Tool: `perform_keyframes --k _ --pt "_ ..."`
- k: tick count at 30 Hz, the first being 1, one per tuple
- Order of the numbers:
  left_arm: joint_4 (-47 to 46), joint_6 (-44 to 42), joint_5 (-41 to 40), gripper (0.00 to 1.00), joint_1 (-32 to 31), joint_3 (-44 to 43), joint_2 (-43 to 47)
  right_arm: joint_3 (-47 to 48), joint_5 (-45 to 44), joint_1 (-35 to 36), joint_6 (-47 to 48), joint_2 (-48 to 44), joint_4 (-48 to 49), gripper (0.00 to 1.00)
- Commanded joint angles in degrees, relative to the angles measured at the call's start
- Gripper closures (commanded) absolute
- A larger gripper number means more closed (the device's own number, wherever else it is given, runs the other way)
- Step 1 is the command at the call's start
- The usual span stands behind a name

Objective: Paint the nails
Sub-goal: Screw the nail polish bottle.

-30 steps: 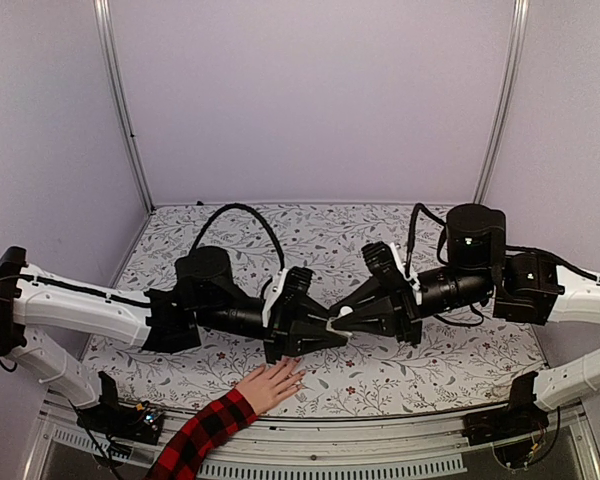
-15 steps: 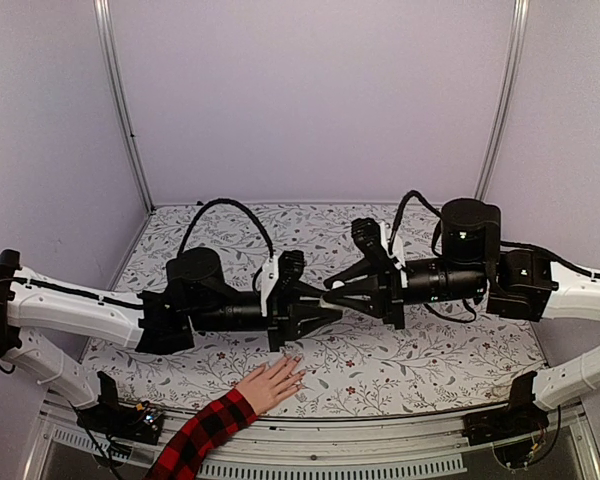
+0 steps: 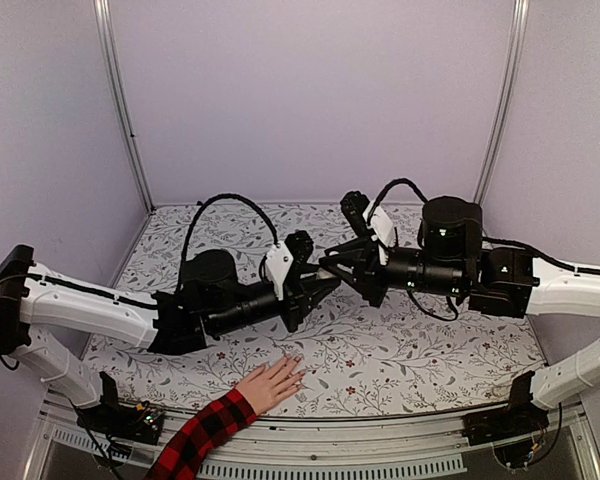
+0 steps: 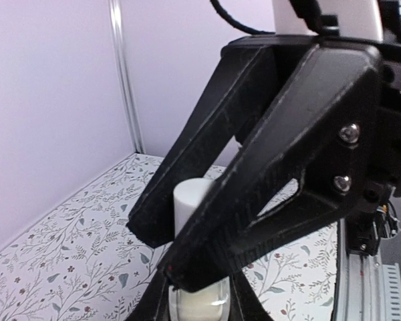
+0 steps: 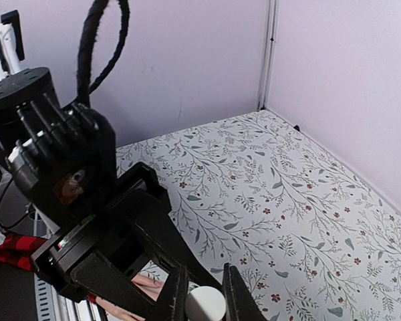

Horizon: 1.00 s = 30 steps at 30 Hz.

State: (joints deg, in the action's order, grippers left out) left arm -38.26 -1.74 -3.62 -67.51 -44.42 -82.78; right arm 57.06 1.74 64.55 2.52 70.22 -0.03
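Grippers meeting in mid-air around a small bottle, hand waiting below

The hand (image 3: 270, 386) is lying flat on the table (image 3: 430, 350) at 6 o'clock, its long axis running 8 to 2 o'clock. The nails (image 3: 298, 361) are pointing toward 2 o'clock. The left gripper (image 3: 330, 283) is pinching the bottle (image 4: 197, 306) between narrow jaws. The right gripper (image 3: 325, 263) is clamping what looks like its white cap (image 5: 205, 304).

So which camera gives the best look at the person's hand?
The top external view: the whole hand lies flat on the table, fingers spread. The right wrist view catches only a sliver of it; the left wrist view shows none.
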Motion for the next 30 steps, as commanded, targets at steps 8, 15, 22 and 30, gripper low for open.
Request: perform_keyframes --k 8,15,22,30 --pt "-5.52 0.26 -16.42 1.0 -1.15 -5.88 -5.83 2.38 -8.83 0.75 -7.53 4.58 -3.25 1.0" --pt "-5.75 0.78 -11.59 1.0 -0.51 -3.31 -3.21 0.51 -6.75 0.67 -6.47 1.64 -1.64 0.87" --pt "-4.53 1.57 -9.4 1.0 0.09 -0.76 -0.5 -0.31 -6.23 0.66 -1.53 -3.24 -1.79 0.44" --pt "-4.37 0.79 5.92 1.0 1.29 1.43 2.45 -1.62 5.76 0.57 6.32 -8.11 -4.52 0.33"
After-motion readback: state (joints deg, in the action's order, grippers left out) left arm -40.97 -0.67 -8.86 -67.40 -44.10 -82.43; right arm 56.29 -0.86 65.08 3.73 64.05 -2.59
